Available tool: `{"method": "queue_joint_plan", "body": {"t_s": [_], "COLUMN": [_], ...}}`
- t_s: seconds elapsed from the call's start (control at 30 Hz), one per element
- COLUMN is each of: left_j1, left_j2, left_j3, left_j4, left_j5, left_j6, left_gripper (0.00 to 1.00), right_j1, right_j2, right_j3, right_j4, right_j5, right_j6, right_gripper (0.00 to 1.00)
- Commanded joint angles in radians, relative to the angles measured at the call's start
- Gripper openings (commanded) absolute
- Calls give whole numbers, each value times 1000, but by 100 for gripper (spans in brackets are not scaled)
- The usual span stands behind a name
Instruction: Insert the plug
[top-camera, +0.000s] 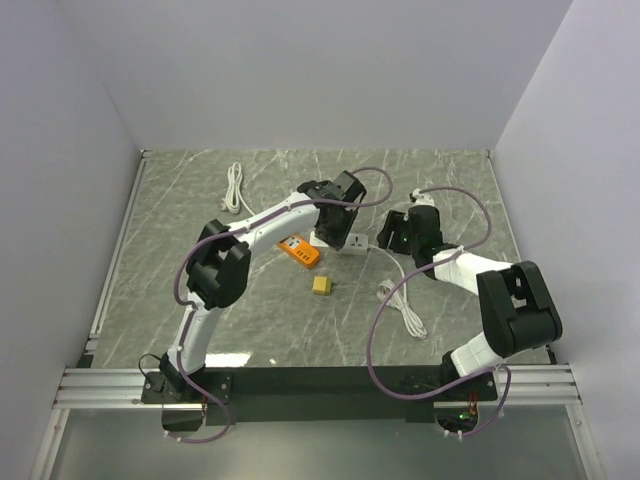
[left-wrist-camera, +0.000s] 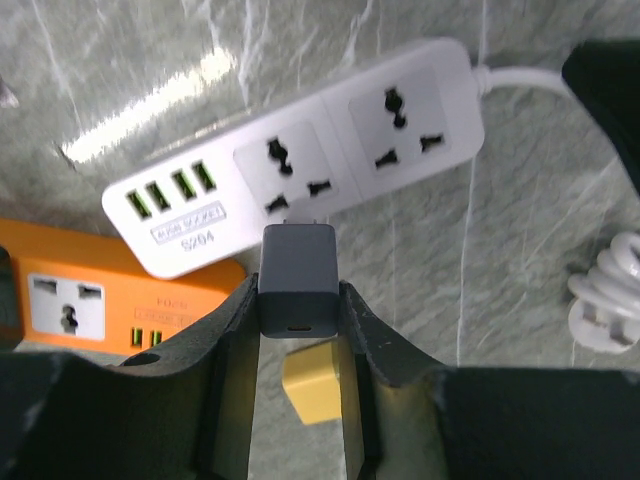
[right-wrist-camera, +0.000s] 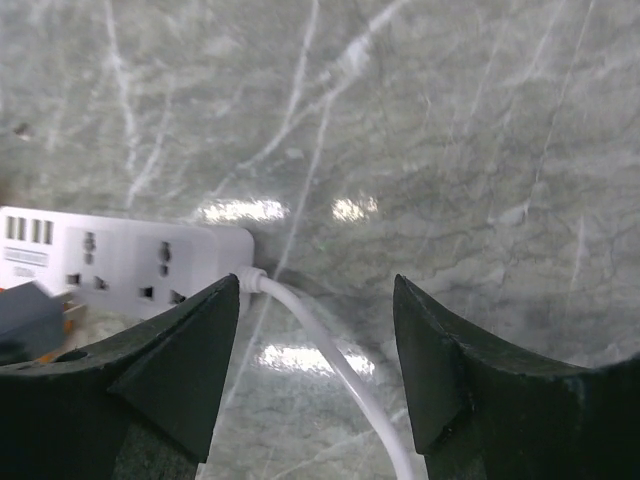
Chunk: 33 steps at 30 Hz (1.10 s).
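Observation:
My left gripper (left-wrist-camera: 298, 300) is shut on a dark grey plug adapter (left-wrist-camera: 297, 270). It holds the adapter just above the left socket of the white power strip (left-wrist-camera: 300, 160), with a prong tip near the socket holes. The strip lies mid-table in the top view (top-camera: 352, 242), partly under the left gripper (top-camera: 335, 215). My right gripper (right-wrist-camera: 316, 300) is open and empty. It hovers over the strip's white cable (right-wrist-camera: 340, 365) just right of the strip's end (right-wrist-camera: 130, 262). It shows in the top view (top-camera: 400, 232).
An orange power strip (top-camera: 298, 251) lies left of the white one, also in the left wrist view (left-wrist-camera: 90, 295). A small yellow block (top-camera: 321, 286) sits in front of them. A coiled white cable (top-camera: 235, 187) lies at the back left. The white strip's cable and plug (top-camera: 400, 305) trail right.

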Motion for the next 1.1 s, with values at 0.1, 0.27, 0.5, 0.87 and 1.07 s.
{"method": "queue_joint_plan", "body": {"t_s": [0.1, 0.27, 0.5, 0.87, 1.07], "left_j1": [-2, 3, 18, 16, 18], "left_j2": [-118, -143, -198, -212, -290], "left_j3": [-82, -100, -106, -115, -220], "left_j4": [49, 83, 112, 81, 93], "left_j5": [40, 44, 80, 80, -6], "left_j6": [17, 26, 61, 72, 83], "left_gripper": [1, 1, 1, 1, 1], "right_j1": [18, 53, 114, 261, 334], "right_j2": [32, 97, 144, 81, 52], "right_j3": [78, 134, 184, 73, 47], "right_j4": [-114, -194, -309, -329, -334], "right_j5": [-11, -35, 64, 103, 120], "right_j6": [1, -12, -2, 5, 39], "right_gripper": [68, 66, 67, 34, 12]}}
